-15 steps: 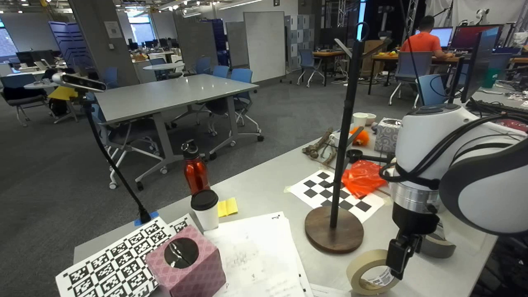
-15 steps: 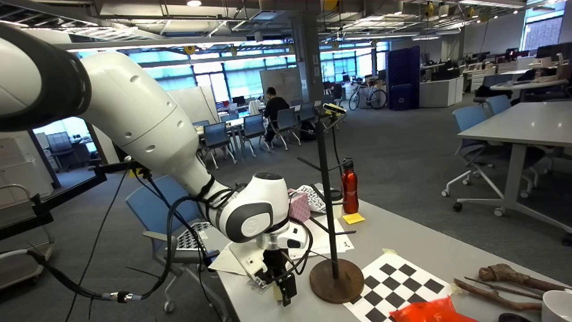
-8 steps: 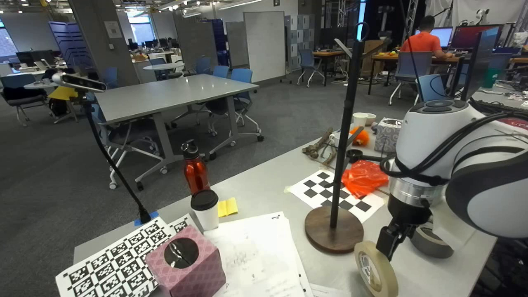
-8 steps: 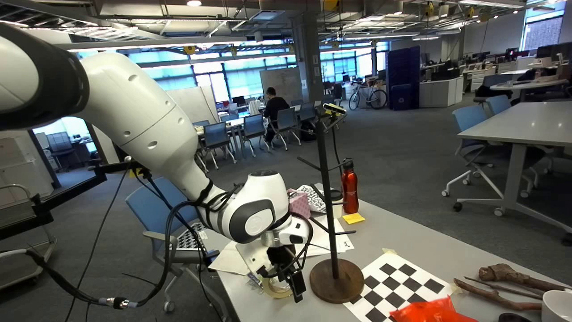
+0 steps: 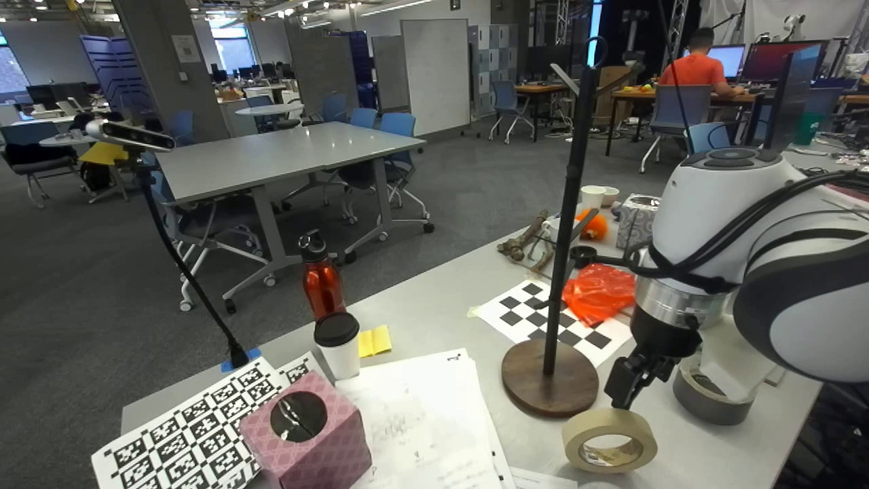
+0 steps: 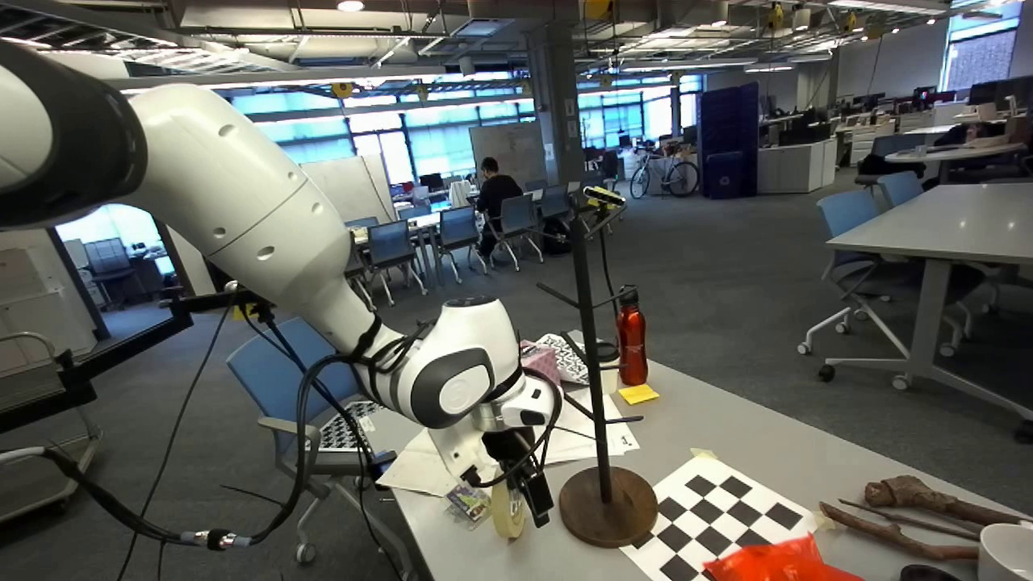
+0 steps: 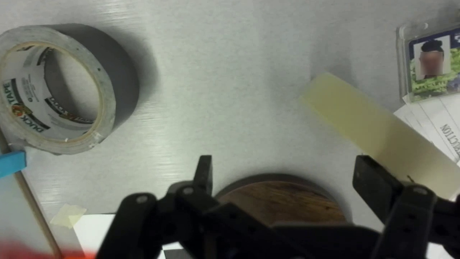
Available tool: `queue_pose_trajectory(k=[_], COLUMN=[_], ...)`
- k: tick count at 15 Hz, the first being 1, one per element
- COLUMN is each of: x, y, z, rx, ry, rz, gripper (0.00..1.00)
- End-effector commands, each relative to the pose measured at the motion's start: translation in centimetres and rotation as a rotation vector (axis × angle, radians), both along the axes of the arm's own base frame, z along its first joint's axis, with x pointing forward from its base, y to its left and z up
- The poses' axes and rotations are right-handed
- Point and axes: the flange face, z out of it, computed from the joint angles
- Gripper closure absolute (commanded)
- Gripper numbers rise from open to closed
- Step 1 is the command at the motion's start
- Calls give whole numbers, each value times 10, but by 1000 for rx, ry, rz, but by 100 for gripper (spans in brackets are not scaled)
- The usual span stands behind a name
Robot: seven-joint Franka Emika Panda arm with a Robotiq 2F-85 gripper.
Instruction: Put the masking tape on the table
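Observation:
The cream-tan masking tape [image 5: 608, 422] stands on its rim on the light grey table [image 5: 686, 462]. It shows in both exterior views, nearly edge-on in an exterior view [image 6: 507, 510]. The wrist view shows its outer band [image 7: 377, 135] at the right. My gripper [image 7: 284, 162] is open with nothing between its fingers. The right finger overlaps the tape in the wrist view; I cannot tell if they touch. In an exterior view the gripper [image 5: 628, 384] is just above the tape's top.
A round brown stand base [image 5: 550, 380] with a tall black post is close to the gripper. A grey duct tape roll [image 7: 122, 72] lies on the other side. A badge [image 7: 431, 68], papers [image 5: 421, 414] and a pink tissue box [image 5: 312, 435] are nearby.
The gripper has risen and shifted left in an exterior view. The masking tape has turned twice, from facing that camera to oblique and back, and now stands below the fingers.

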Motion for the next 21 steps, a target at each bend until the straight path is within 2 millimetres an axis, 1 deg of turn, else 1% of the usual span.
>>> queue_pose_trajectory(k=[1,4,6,9,14,18,21], x=[-1,-3,-4,-3,-7,-10,-17], y=[17,31,35,32,24,24,30], z=[23,33,38,44,56,83,109], rx=[66,125,154,186,169,163,166], ry=[-19,-24,-33,-43,-67,-94,-127], rz=[-14,-28,-40,-69,-59,-25,31], gripper=[0,0,0,0,0,0,0])
